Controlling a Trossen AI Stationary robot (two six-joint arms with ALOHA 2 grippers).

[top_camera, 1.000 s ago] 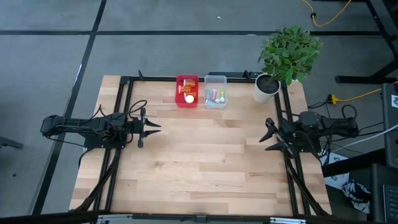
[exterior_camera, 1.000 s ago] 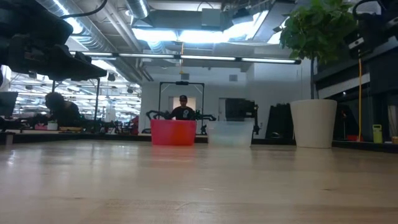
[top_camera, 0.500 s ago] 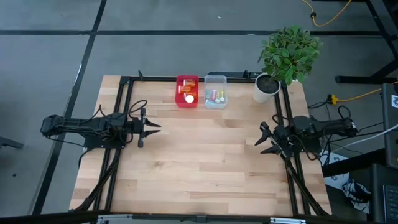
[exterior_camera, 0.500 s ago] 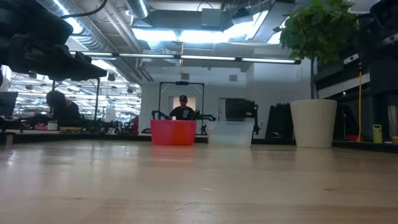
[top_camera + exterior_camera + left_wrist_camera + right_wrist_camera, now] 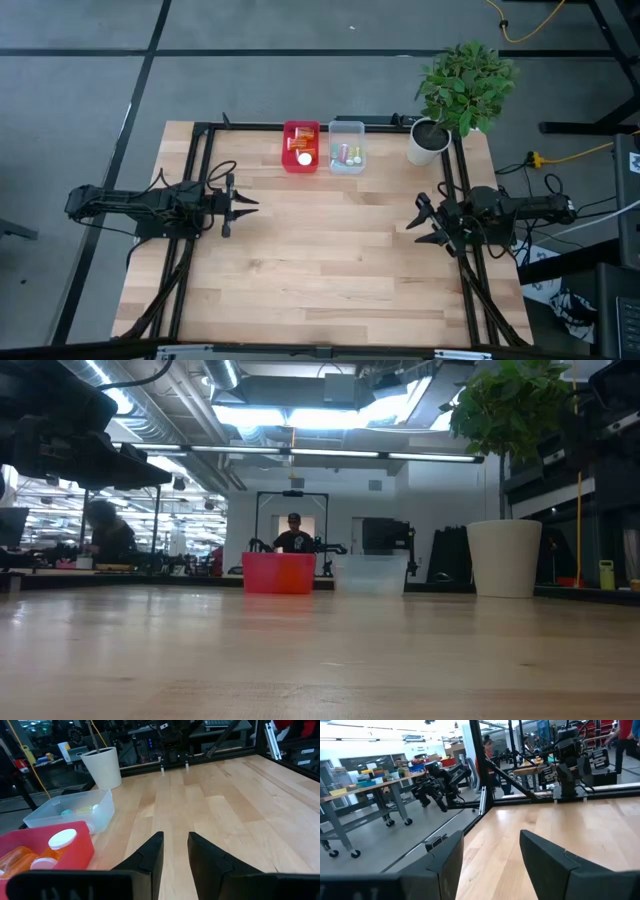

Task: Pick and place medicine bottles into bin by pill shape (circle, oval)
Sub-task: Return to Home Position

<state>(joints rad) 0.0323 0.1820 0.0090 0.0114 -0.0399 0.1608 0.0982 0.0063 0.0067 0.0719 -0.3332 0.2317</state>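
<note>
- Translucent orange medicine bottles with white caps [image 5: 302, 150] lie in the red plastic bin [image 5: 286, 146] at the wooden table's [image 5: 320, 270] far edge.
- Slim pale tinted vials [image 5: 347, 154] lie in the clear plastic bin [image 5: 362, 140] just beside it.
- Left gripper [image 5: 247, 203], near the left edge: jaws slightly apart, holding nothing.
- Right gripper [image 5: 416, 221], near the right edge: jaws about half open, holding nothing.

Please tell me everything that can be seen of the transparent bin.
The transparent bin is a rectangular box of clear plastic, open on top, standing upright at the table's far edge. A narrow gap parts it from the red bin; the white plant pot stands farther off on its other side. Tinted vials lie inside.
</note>
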